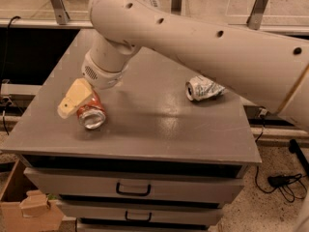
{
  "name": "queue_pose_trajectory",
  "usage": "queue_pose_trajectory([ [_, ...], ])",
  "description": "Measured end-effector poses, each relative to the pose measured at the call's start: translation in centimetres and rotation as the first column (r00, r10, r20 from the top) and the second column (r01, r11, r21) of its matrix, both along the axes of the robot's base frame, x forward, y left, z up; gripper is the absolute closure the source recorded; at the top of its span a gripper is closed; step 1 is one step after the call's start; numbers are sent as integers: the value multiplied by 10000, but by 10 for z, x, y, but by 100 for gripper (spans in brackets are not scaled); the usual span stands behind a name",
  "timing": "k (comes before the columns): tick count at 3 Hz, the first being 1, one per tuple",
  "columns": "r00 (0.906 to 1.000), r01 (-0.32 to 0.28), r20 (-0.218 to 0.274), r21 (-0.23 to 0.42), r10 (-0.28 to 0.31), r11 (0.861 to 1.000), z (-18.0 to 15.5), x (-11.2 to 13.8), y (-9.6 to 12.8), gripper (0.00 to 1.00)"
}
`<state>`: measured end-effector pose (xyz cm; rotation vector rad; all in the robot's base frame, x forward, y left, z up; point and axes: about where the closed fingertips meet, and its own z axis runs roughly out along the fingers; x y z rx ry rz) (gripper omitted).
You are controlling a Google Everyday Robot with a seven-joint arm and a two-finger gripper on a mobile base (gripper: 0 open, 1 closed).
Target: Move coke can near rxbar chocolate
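The coke can (92,115) lies on its side at the front left of the grey table (159,129), its silver end facing the front. My gripper (72,100) is low over the can's left and upper side, touching or nearly touching it. The rxbar chocolate is hidden, with my arm covering the table's far left part.
A crushed silver can (203,88) lies on its side at the right of the table. The table's left edge is close to the coke can. Drawers (133,190) sit below the top. A cardboard box (29,211) stands on the floor at the left and cables (285,182) lie at the right.
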<state>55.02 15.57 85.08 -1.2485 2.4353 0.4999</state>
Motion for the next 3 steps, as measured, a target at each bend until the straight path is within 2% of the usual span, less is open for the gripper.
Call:
queue_pose_trajectory([
  [1,9997,233,-66,82,-232,9997,1,-3,17,19],
  [2,9984,550,85,31,-551,9985,2,-1,16,41],
  [3,9932,743,894,31,-743,9972,17,12,2,65],
])
